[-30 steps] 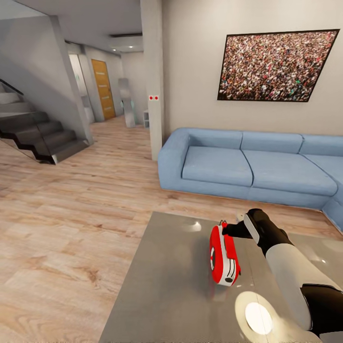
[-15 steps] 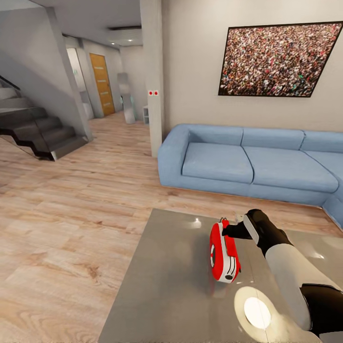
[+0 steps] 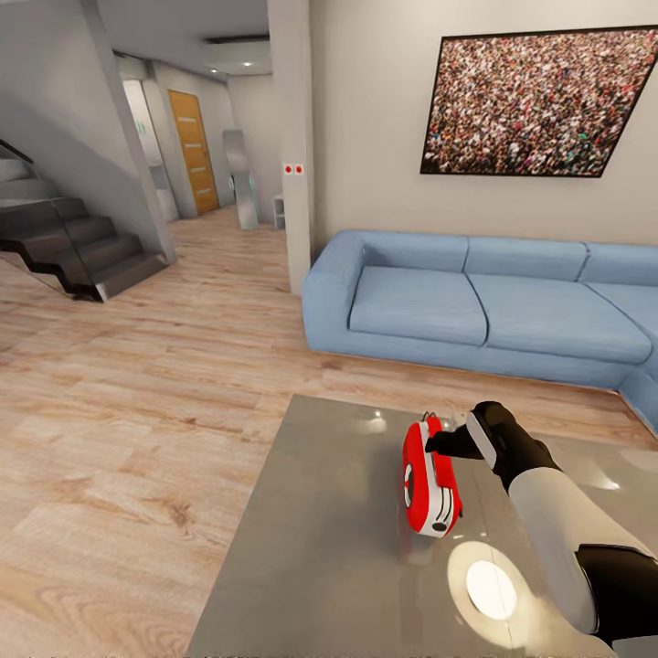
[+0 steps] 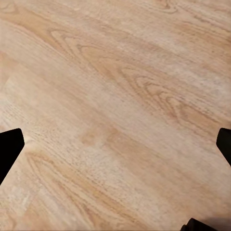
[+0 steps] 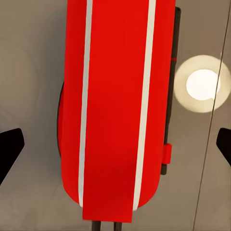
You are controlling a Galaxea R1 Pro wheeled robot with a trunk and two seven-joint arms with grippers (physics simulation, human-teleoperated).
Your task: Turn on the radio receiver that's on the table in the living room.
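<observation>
Blue sectional sofa [image 3: 484,311] against the beige wall, framed crowd photo [image 3: 535,102] hanging above it. Dark staircase [image 3: 68,247] off to the far side, orange wooden door [image 3: 193,151] down the hallway, two small red dots [image 3: 292,168] on the pillar. Light wood plank floor [image 3: 137,402] spreading wide throughout.

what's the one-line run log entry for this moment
stage: at radio | right claw: open, above radio receiver | radio: upright on table | left claw: open, over wood floor | switched on: cannot tell

Home living room, blue sofa [image 3: 484,306], staircase [image 3: 68,247]
</observation>
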